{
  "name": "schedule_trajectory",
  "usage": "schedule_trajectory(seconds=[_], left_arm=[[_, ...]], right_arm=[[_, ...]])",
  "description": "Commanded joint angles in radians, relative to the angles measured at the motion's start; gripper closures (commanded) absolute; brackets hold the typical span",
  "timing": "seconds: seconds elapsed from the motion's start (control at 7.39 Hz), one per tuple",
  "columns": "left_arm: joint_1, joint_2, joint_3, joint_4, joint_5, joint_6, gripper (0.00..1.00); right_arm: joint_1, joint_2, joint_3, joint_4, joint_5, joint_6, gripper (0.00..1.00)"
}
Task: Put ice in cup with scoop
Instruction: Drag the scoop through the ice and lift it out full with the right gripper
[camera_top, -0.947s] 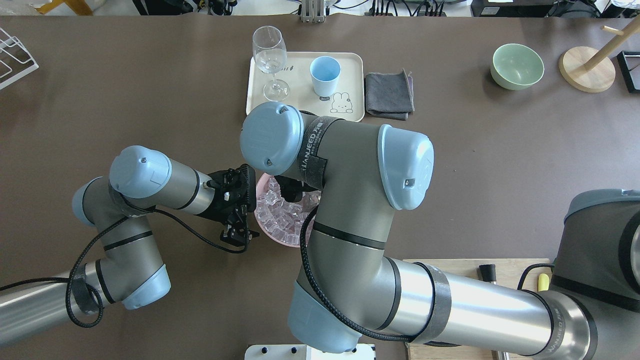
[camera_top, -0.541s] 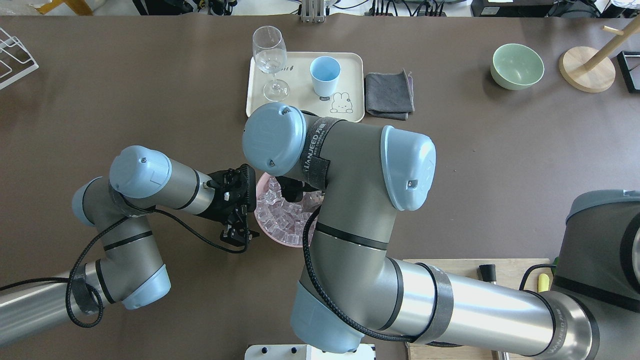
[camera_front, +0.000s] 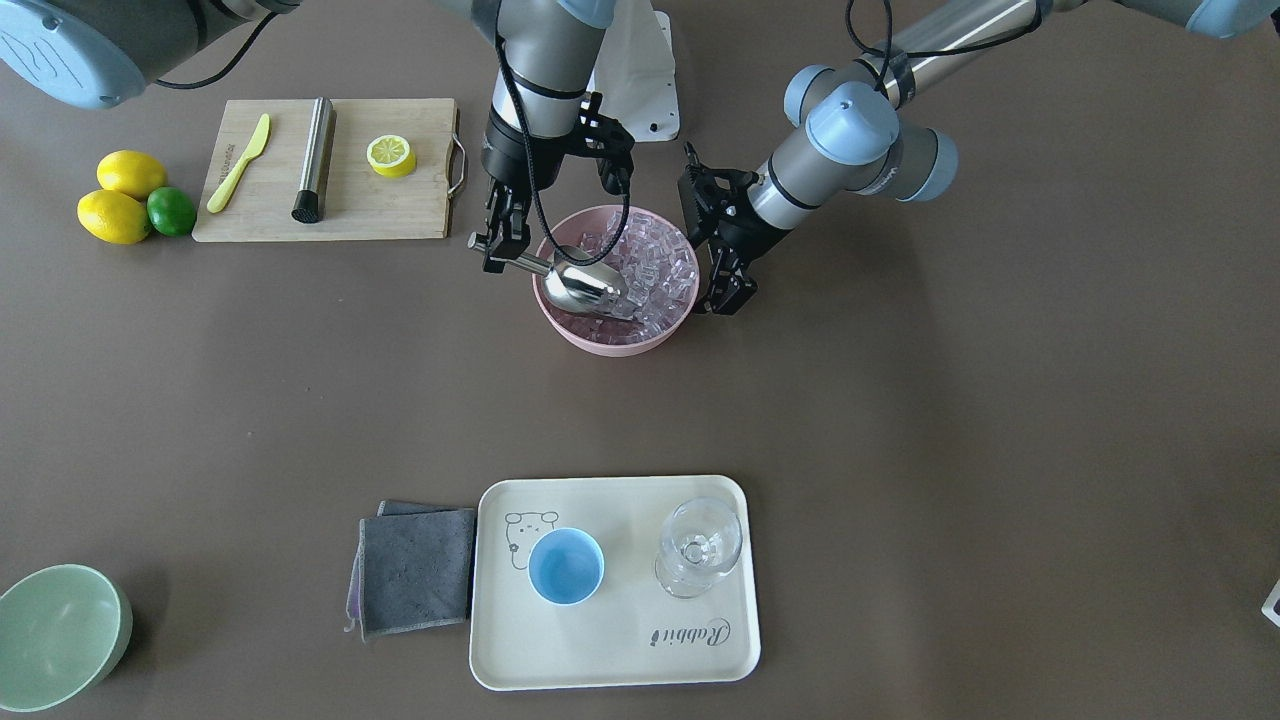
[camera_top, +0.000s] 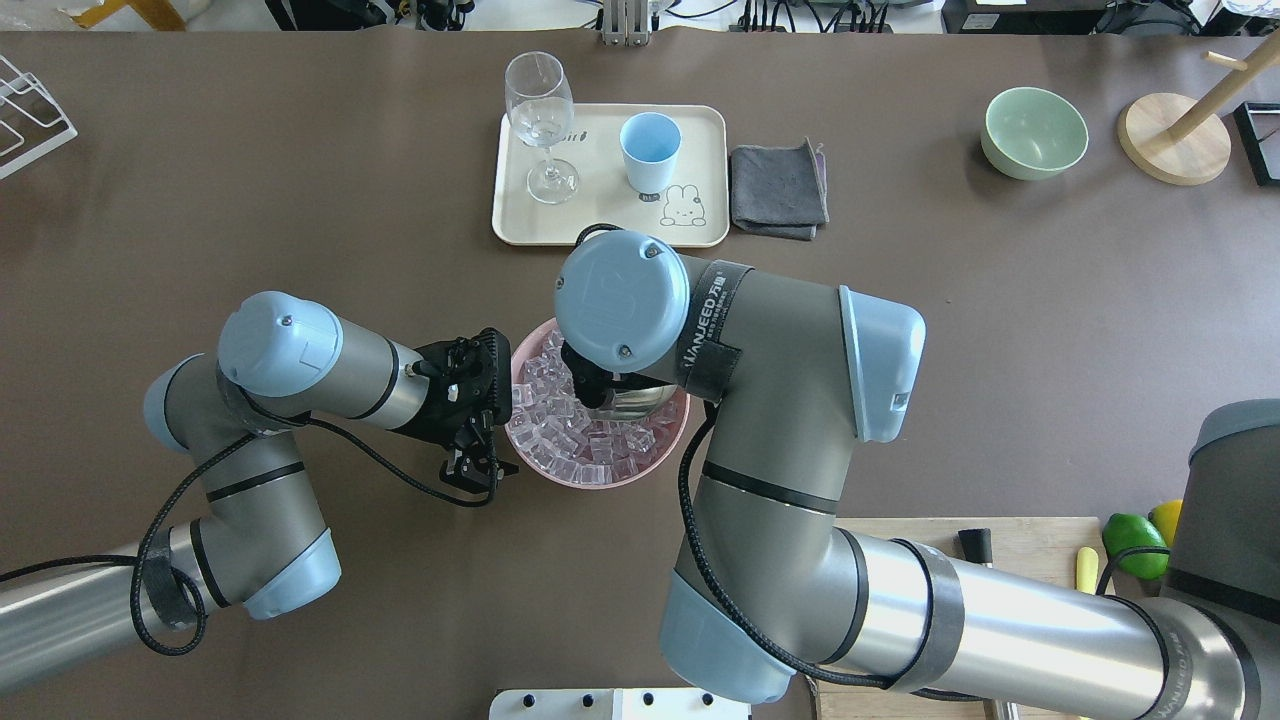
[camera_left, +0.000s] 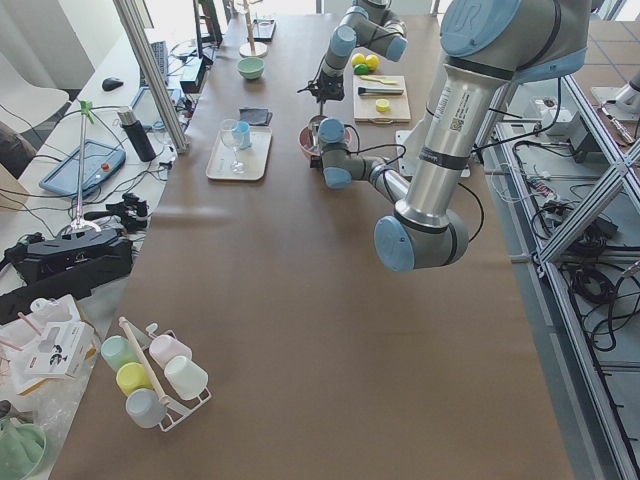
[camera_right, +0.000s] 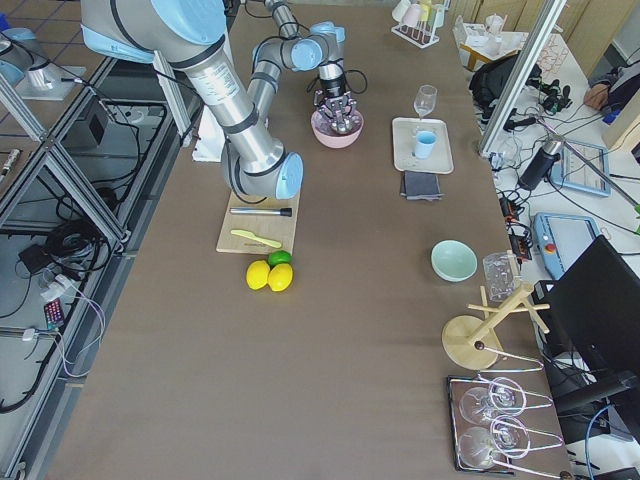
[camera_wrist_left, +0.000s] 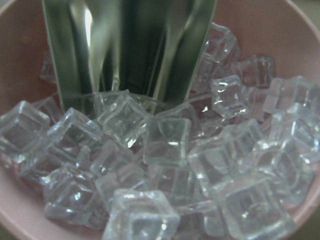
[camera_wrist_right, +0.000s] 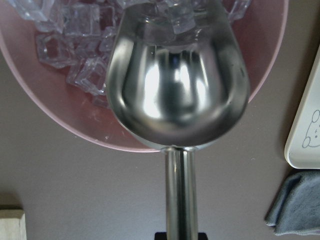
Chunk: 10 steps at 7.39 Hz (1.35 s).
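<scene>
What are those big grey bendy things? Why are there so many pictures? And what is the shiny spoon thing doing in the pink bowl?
Those are two robot arms, and each one ends in a two-finger gripper. All the pictures show the same moment from different cameras: one faces the robot, one looks down from behind it, one sits at each end of the table, and one rides on each wrist. The right gripper holds a steel scoop by its handle. The scoop's trough is in the ice that fills a pink bowl. The left gripper sits beside the bowl. Further along the table, a tray carries an empty blue cup and a glass.
</scene>
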Motion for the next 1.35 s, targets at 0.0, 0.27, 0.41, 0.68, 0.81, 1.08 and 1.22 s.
schedule_trajectory(seconds=[0.0,0.27,0.41,0.68,0.81,1.08,1.22], left_arm=[[0.0,0.0,0.0,0.0,0.0,0.0,0.01],[0.0,0.0,0.0,0.0,0.0,0.0,0.01],[0.0,0.0,0.0,0.0,0.0,0.0,0.01],[0.0,0.0,0.0,0.0,-0.001,0.0,0.01],[0.0,0.0,0.0,0.0,-0.001,0.0,0.01],[0.0,0.002,0.0,0.0,-0.001,0.0,0.01],[-0.002,0.002,0.0,0.0,-0.001,0.0,0.01]], right_arm=[[-0.001,-0.088,0.044,0.164,0.029,0.006,1.0],[0.001,-0.149,0.08,0.257,0.083,0.045,1.0],[0.001,-0.181,0.083,0.313,0.097,0.045,1.0],[0.001,-0.241,0.09,0.398,0.141,0.046,1.0],[0.001,-0.248,0.09,0.416,0.167,0.046,1.0],[0.002,-0.261,0.084,0.468,0.178,0.083,1.0],[0.002,-0.286,0.083,0.511,0.18,0.086,1.0]])
